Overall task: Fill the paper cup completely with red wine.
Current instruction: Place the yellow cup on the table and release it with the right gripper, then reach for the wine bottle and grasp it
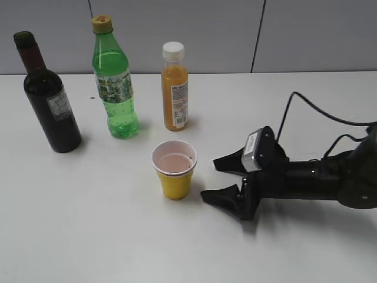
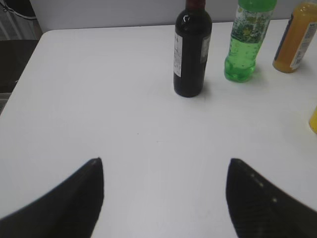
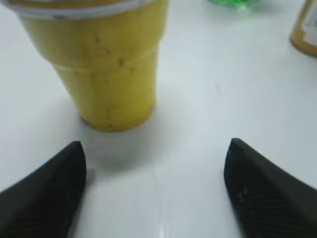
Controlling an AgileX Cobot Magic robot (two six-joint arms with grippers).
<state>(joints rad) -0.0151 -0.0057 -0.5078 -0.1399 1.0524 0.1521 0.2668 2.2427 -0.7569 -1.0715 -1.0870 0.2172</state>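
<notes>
While spread wide and empty, the right gripper (image 1: 213, 178) sits near the paper cup (image 1: 174, 170), seemingly apart.

The small tapered paper cup (image 1: 174, 170) is yellow outside with a white rolled rim and a pale pinkish-white inside; close up in the right wrist view its yellow wall (image 3: 110, 69) carries a few small brownish specks. The tall long-necked glass wine bottle (image 1: 49, 100) is near-black dark red, with a small grey-white label. The ribbed plastic soda bottle (image 1: 114, 82) is bright translucent green, with a yellow cap and a green-and-white patterned label. The juice bottle (image 1: 175, 88) is orange, white-capped, with a white label. Both grippers, left (image 2: 166, 196) and right (image 1: 227, 178), are matt black. The flat tabletop (image 1: 94, 224) is plain white.
</notes>
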